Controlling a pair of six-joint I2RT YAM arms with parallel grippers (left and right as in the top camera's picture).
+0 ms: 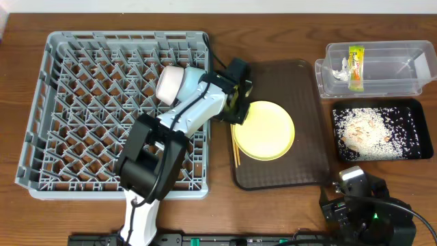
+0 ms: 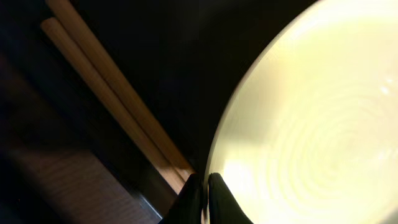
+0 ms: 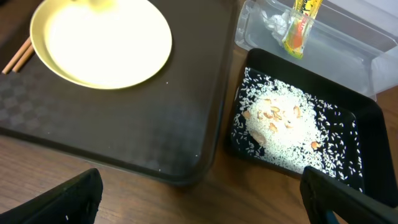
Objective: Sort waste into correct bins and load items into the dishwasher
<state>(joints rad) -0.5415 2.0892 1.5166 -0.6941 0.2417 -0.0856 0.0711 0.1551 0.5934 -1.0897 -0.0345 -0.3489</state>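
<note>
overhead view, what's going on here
The left gripper reaches across the grey dish rack and appears to pinch the left rim of the yellow plate on the brown serving tray, with the chopsticks lying beside it. The waste looks sorted: the wrapper and tissue are in the clear tub, the rice scraps in the black tray. The right gripper sits open off to the side, holding nothing.

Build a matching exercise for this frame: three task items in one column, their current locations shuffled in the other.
Items:
1. yellow plate
2. snack wrapper
3. rice scraps

Places:
A. in the black tray
B. on the brown serving tray
C. in the clear tub

Pairs: 1-B; 2-C; 3-A
</note>
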